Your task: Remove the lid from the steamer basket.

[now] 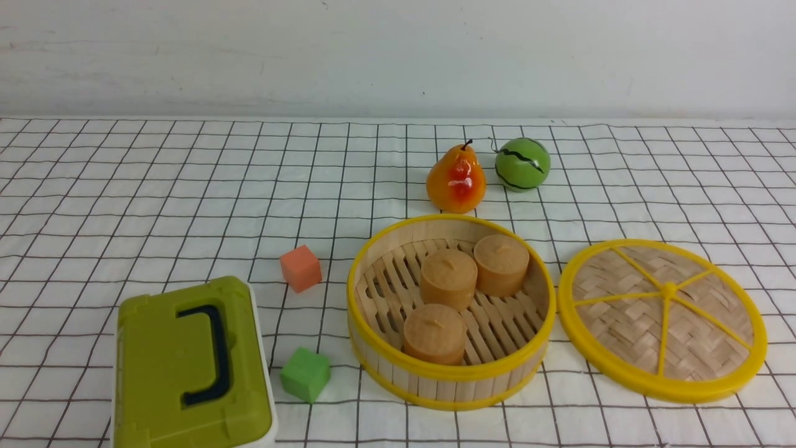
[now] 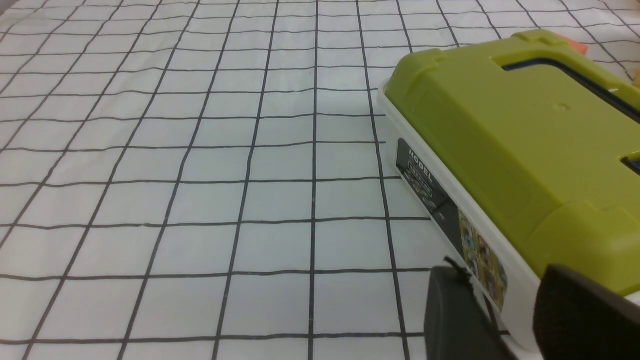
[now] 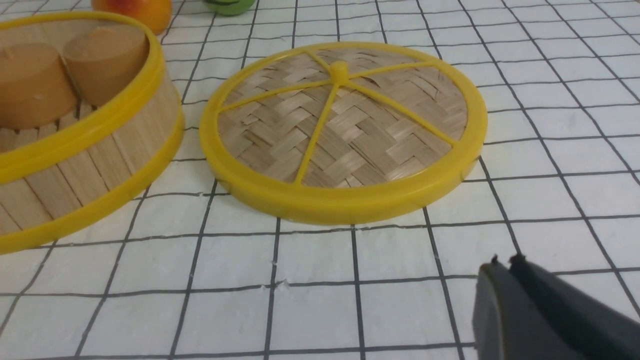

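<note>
The steamer basket (image 1: 373, 274) stands uncovered at centre front, with three tan cylinders (image 1: 448, 278) on its slatted floor. The lid (image 1: 662, 317) lies flat on the checked cloth just right of the basket, a small gap between them. Neither gripper shows in the front view. In the right wrist view the lid (image 3: 345, 130) and the basket (image 3: 100, 145) lie ahead of my right gripper (image 3: 506, 260), which is shut, empty and well short of the lid. My left gripper (image 2: 502, 272) is open and empty beside the olive-green box (image 2: 525, 140).
The olive-green box with a dark handle (image 1: 189, 367) sits at the front left. An orange cube (image 1: 300, 268) and a green cube (image 1: 305, 374) lie between box and basket. A pear (image 1: 456, 180) and a green ball (image 1: 522, 163) stand behind the basket.
</note>
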Controlling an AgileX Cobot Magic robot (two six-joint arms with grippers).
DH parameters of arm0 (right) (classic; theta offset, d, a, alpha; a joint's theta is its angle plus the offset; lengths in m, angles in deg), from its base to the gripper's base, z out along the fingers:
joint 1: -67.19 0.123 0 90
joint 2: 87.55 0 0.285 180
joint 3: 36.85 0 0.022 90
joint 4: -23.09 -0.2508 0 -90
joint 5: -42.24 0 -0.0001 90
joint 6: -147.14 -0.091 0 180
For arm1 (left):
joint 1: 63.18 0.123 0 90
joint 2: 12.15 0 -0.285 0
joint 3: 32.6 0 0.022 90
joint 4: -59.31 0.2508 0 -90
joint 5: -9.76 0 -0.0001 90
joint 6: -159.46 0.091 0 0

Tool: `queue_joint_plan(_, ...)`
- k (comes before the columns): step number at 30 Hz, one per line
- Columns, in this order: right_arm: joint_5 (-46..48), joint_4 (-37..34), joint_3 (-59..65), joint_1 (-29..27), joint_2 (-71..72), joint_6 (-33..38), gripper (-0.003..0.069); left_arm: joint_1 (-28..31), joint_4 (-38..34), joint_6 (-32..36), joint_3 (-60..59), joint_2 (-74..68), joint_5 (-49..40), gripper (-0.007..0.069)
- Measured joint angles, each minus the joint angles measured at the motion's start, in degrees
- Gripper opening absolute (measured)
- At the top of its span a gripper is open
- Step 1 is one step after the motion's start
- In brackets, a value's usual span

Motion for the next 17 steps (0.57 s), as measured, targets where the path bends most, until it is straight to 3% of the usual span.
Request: queue_joint_plan(17, 0.0, 0.0, 0.0, 0.0, 0.0, 0.0, 0.0027, 0.0, 0.0, 0.0, 0.0, 0.0, 0.0, 0.0239)
